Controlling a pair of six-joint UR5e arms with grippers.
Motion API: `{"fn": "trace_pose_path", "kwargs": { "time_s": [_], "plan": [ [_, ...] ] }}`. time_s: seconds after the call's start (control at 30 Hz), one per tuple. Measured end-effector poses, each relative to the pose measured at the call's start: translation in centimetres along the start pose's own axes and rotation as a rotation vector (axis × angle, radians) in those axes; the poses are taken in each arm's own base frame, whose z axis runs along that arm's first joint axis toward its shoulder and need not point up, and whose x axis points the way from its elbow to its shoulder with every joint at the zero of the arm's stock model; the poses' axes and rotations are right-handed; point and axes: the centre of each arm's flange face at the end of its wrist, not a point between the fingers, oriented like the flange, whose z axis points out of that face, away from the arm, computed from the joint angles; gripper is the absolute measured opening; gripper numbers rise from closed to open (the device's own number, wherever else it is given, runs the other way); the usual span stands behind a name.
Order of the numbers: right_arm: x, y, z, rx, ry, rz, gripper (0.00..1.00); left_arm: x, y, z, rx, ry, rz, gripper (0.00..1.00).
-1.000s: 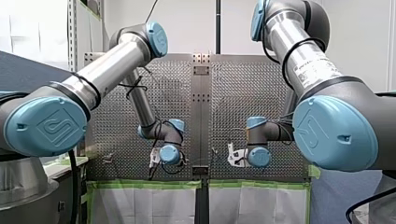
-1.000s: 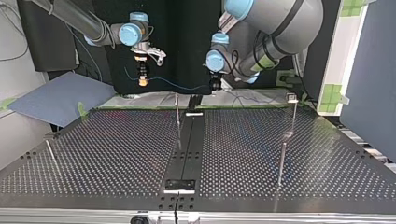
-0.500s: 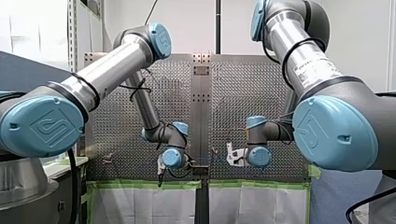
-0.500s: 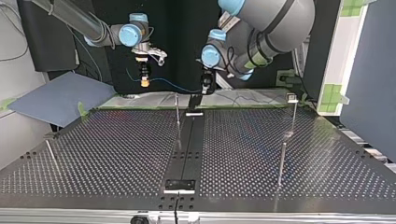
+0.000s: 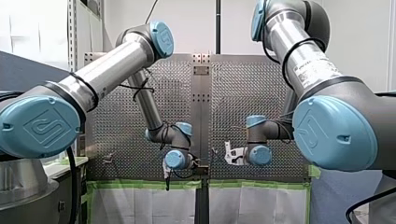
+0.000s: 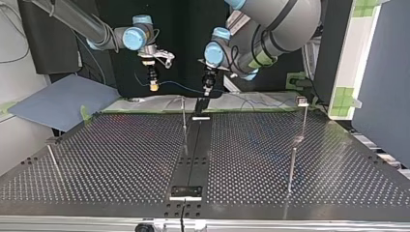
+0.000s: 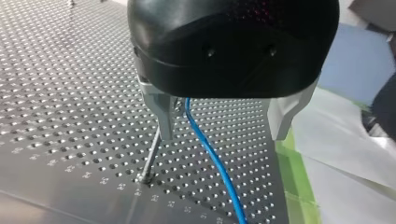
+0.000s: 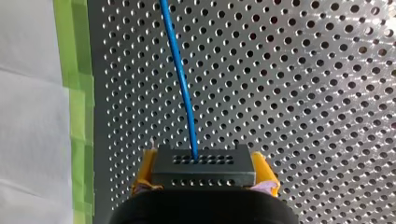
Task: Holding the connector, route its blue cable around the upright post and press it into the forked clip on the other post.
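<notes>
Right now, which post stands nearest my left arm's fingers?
The thin post beside the black centre strip, close by my left fingers; the others stand far out to either side.

Of the connector (image 8: pixel 204 165) only the front face shows between the yellow pads (image 8: pixel 144 175); the rest is hidden. The blue cable (image 7: pixel 212 156) disappears at its upper end behind my left gripper (image 7: pixel 222 137), and the frame's edge cuts off its other end.
</notes>
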Motion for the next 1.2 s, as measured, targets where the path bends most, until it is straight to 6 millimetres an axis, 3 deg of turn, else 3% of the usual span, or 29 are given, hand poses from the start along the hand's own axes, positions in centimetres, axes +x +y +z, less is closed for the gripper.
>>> {"fn": "trace_pose_path", "kwargs": {
  "time_s": [0.5,0.93,1.2],
  "plan": [
    [0.2,2.5,1.2,0.023,0.039,0.066,0.00,0.4,-2.0,-1.3,-0.056,-0.059,-0.096,1.00],
    [-0.1,2.0,1.2,0.110,0.042,0.080,0.00,0.6,-4.2,-2.3,-0.085,-0.147,-0.081,1.00],
    [-2.6,1.3,1.1,0.161,0.008,0.068,0.00,0.6,-4.5,-2.8,-0.136,-0.176,-0.021,1.00]
  ]
}}
